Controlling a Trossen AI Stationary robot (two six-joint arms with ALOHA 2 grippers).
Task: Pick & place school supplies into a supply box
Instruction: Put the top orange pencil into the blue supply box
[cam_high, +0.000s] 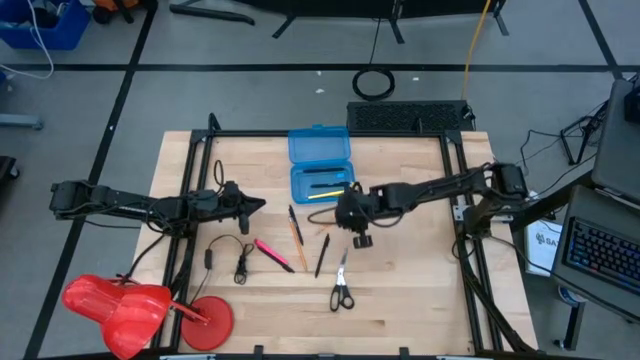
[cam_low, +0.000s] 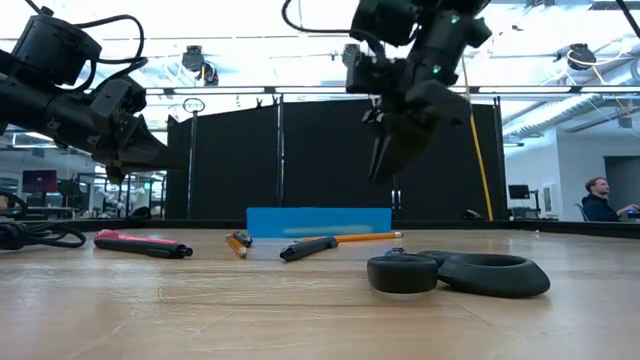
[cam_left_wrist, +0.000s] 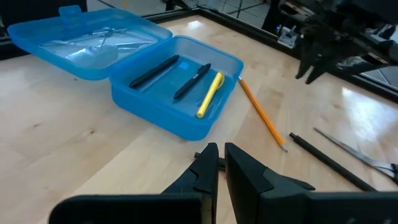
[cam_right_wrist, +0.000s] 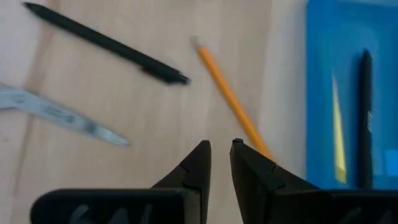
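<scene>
Inside the blue supply box (cam_left_wrist: 180, 109) — two black pens (cam_left_wrist: 155, 71), one yellow (cam_left_wrist: 209, 94).

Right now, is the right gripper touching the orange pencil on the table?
Apart. In the low view the right gripper hangs well above the table, with open space between its fingertips and the orange pencil lying flat beside the blue case.

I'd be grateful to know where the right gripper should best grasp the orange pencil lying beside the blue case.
Probably mid-shaft from straight above, fingers across its width: the orange pencil lies flat on the table, free of the black pen and blue case.
</scene>
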